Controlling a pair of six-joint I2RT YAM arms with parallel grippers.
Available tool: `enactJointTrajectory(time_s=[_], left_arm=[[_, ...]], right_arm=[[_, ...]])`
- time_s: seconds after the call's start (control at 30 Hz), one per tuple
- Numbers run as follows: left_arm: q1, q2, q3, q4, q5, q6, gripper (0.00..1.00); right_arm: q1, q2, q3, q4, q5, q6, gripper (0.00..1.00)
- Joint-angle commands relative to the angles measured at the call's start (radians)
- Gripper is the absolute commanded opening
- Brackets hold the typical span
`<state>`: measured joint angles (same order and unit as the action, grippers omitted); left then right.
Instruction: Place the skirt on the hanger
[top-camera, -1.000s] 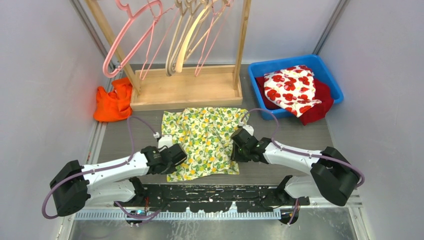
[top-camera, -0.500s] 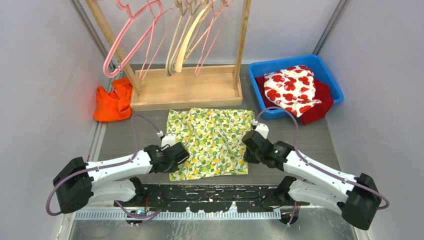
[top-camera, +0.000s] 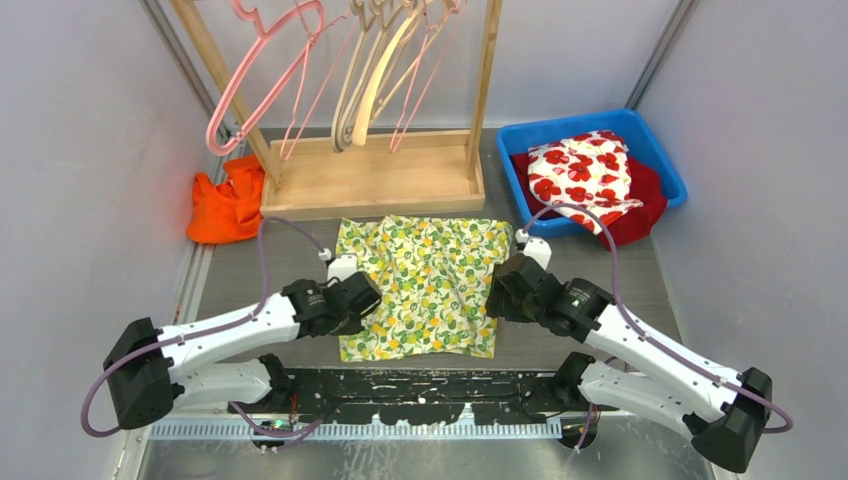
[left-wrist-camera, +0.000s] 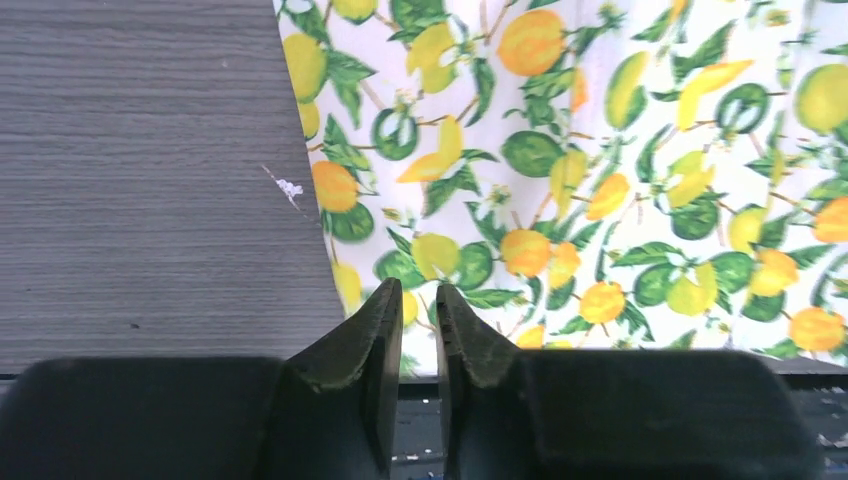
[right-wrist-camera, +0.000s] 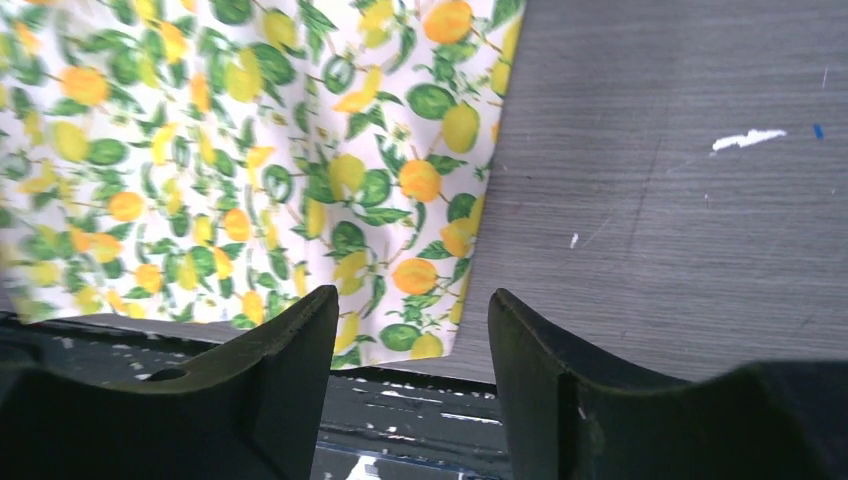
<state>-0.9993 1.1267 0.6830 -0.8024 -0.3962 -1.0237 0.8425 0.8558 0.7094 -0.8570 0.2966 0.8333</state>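
Note:
The skirt (top-camera: 425, 285), white with a lemon and lime print, lies spread flat on the grey table in front of the rack. Several hangers hang on the wooden rack (top-camera: 372, 175) at the back: a pink hanger (top-camera: 262, 80) on the left, cream ones (top-camera: 375, 70) beside it. My left gripper (top-camera: 365, 297) hovers at the skirt's left edge; in the left wrist view its gripper (left-wrist-camera: 418, 300) shows a narrow gap with nothing in it, the skirt (left-wrist-camera: 600, 150) below. My right gripper (top-camera: 497, 295) is at the skirt's right edge, partly open (right-wrist-camera: 412, 305) about midway along it.
A blue bin (top-camera: 655, 150) at the back right holds a red-poppy cloth (top-camera: 580, 175) over a red one. An orange cloth (top-camera: 225, 205) lies bunched left of the rack base. Grey walls close in on both sides. The dark mounting rail runs along the near edge.
The skirt has shifted right and now lies flatter. The right arm swung outward and its jaws opened wider. The left jaws have parted slightly and no longer pinch the cloth.

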Motion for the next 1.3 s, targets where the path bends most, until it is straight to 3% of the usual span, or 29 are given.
enactJointTrajectory(time_s=[0.0,0.23,0.33,0.43,0.5,0.57,0.63,1.27], left_arm=[[-0.008,-0.059,0.083,-0.103,-0.025,0.02,0.23],[-0.009,-0.128,0.162,-0.204,-0.059,0.031,0.37],[-0.009,-0.145,0.198,-0.238,-0.091,0.043,0.46],[-0.009,-0.153,0.238,-0.272,-0.12,0.053,0.59],[-0.009,-0.156,0.257,-0.279,-0.132,0.064,0.7],[-0.009,-0.155,0.27,-0.282,-0.142,0.069,0.91],[-0.009,-0.152,0.277,-0.283,-0.143,0.072,1.0],[0.005,-0.066,0.352,-0.199,-0.161,0.147,1.0]], right_arm=[[0.004,-0.041,0.106,-0.015,0.029,-0.034,0.63],[0.004,-0.024,0.182,-0.01,0.03,-0.084,0.7],[0.004,-0.015,0.189,0.012,-0.008,-0.096,0.79],[0.004,-0.008,0.188,0.033,-0.028,-0.1,0.98],[0.004,-0.004,0.188,0.038,-0.035,-0.104,1.0],[0.004,-0.002,0.186,0.044,-0.035,-0.106,1.0],[0.004,0.0,0.182,0.05,-0.038,-0.107,1.0],[0.004,0.038,0.191,0.073,-0.05,-0.12,1.0]])
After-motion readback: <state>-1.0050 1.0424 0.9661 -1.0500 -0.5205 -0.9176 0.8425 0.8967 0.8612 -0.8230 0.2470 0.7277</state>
